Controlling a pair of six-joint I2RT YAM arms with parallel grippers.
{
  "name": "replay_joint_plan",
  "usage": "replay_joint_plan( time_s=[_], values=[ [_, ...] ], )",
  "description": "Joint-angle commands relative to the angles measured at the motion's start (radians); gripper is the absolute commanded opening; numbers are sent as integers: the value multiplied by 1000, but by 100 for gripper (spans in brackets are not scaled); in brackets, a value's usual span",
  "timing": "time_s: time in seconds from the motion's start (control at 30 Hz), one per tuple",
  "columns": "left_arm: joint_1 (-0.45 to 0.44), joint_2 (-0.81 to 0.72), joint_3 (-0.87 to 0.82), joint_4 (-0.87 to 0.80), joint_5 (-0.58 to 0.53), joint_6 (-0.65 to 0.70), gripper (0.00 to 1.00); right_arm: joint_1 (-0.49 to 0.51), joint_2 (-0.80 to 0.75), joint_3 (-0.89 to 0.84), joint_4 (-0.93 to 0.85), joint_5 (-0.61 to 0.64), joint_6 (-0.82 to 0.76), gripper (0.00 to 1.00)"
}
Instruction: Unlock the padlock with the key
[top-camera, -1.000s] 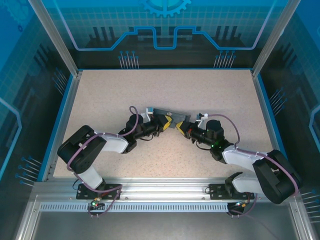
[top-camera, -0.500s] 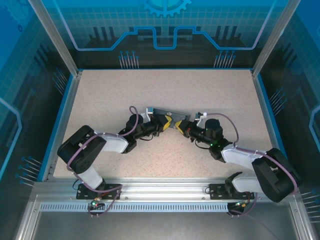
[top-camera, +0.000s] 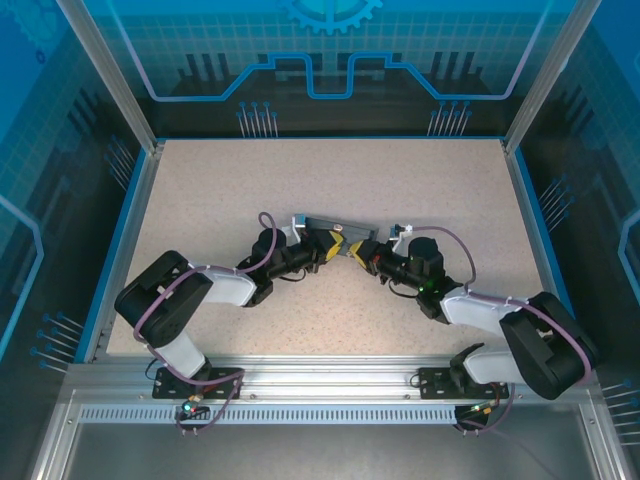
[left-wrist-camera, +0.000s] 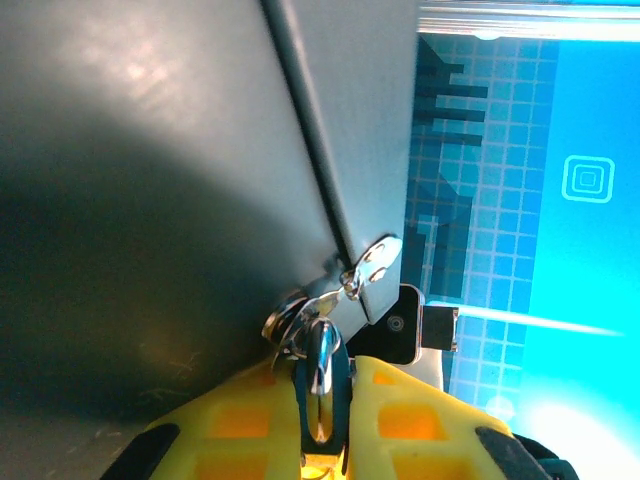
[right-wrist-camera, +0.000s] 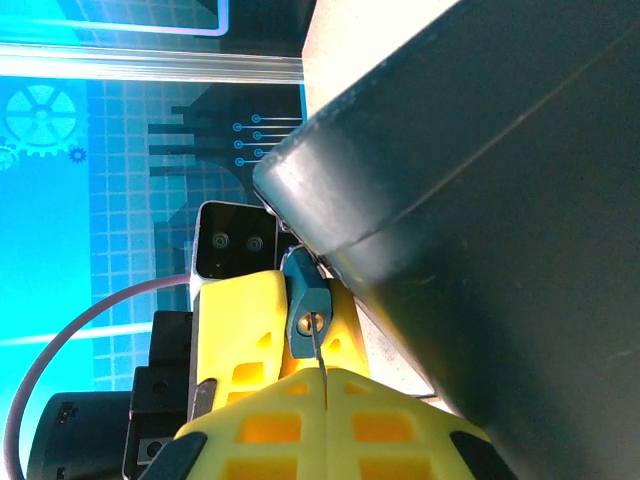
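The left gripper (top-camera: 331, 246) is clamped on the padlock (right-wrist-camera: 303, 300), beside the hasp (left-wrist-camera: 375, 268) of the grey box (top-camera: 335, 222). Just right of it, the key (right-wrist-camera: 321, 352) sits pinched edge-on in the closed right gripper (right-wrist-camera: 324, 380), tip at the keyhole. Best hold the padlock steady, push straight in, then twist gently

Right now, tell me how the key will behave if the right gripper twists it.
The key looks like a thin sliver pinched in the right gripper, so it may flex or slip when twisted. Being so small, it is probably very light.
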Motion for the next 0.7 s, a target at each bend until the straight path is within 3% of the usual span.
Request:
replay_joint_plan(
  time_s=[0.0, 0.67],
  values=[
    [3, -36, -1, 71, 19, 9, 0, 16, 19, 27, 28, 21, 5, 0],
    [-5, -10, -1, 105, 21, -1, 0, 42, 70, 83, 75, 27, 44, 0]
  ],
)
